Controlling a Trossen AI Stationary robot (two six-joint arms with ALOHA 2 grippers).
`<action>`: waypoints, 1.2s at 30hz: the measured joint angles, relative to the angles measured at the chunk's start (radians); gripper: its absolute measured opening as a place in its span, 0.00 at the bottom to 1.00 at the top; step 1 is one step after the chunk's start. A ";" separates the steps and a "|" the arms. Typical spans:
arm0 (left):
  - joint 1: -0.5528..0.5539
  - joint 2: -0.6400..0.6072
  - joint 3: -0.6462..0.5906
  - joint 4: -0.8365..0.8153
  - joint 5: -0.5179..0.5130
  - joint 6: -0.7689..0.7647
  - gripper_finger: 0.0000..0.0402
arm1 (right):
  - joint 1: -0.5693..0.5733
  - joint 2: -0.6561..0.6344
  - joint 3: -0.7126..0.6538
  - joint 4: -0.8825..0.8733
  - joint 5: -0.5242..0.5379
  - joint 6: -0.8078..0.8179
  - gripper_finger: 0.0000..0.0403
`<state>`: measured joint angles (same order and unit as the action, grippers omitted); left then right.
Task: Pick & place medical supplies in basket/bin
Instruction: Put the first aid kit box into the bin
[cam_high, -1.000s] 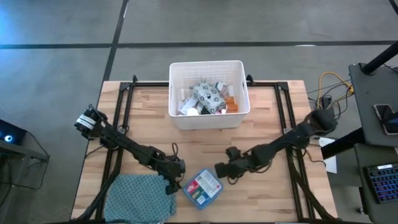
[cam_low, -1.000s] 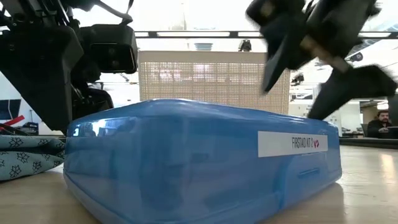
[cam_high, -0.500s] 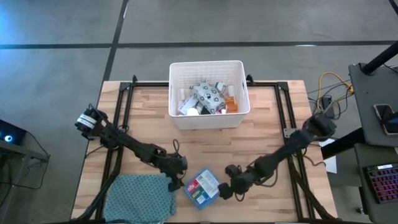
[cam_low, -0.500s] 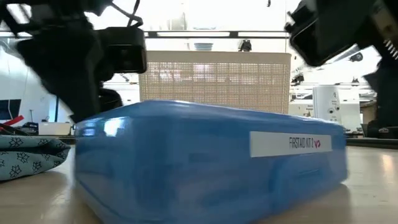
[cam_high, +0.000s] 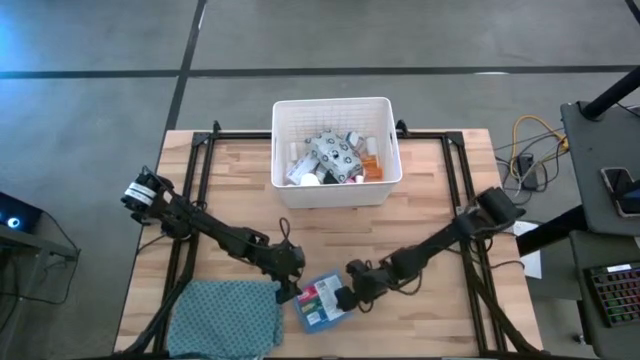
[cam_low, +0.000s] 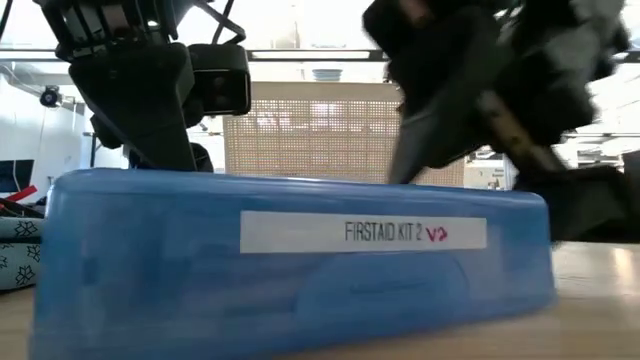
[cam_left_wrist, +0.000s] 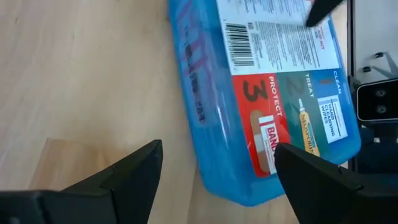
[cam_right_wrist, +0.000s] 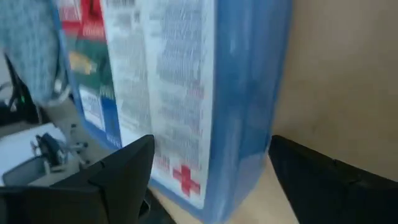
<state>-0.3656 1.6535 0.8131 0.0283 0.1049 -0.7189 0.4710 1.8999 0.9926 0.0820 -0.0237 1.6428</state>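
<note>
Flat blue translucent plastic first-aid box (cam_high: 322, 303) w/ printed label, lying near table's front edge just beside teal patterned cloth (cam_high: 225, 318), well short of white slotted bin (cam_high: 336, 150): prob. rigid, light, slick, so best pinched across short sides; flanked by left gripper (cam_high: 290, 287) and right gripper (cam_high: 345, 298), both open, neither gripping yet.

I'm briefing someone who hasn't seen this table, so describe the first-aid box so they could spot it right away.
On the wooden table, look at the near edge, opposite the white bin of supplies. Beside the teal patterned cloth lies the first-aid box, flat between the two open claws. It's the only translucent blue case, with a printed red, green and blue label.
</note>
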 joint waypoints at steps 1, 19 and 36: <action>0.000 0.000 0.000 -0.002 0.001 -0.001 0.72 | -0.014 0.000 0.000 0.001 0.013 -0.011 0.76; -0.006 -0.039 0.005 -0.077 0.037 -0.074 0.72 | -0.304 -0.103 0.002 -0.057 0.187 -0.375 0.72; 0.019 -0.059 0.006 -0.069 -0.034 -0.113 0.72 | -0.229 -0.283 -0.035 -0.335 0.112 -0.351 0.72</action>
<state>-0.3461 1.5945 0.8196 -0.0409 0.0709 -0.8320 0.2423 1.6168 0.9579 -0.2534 0.0885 1.2914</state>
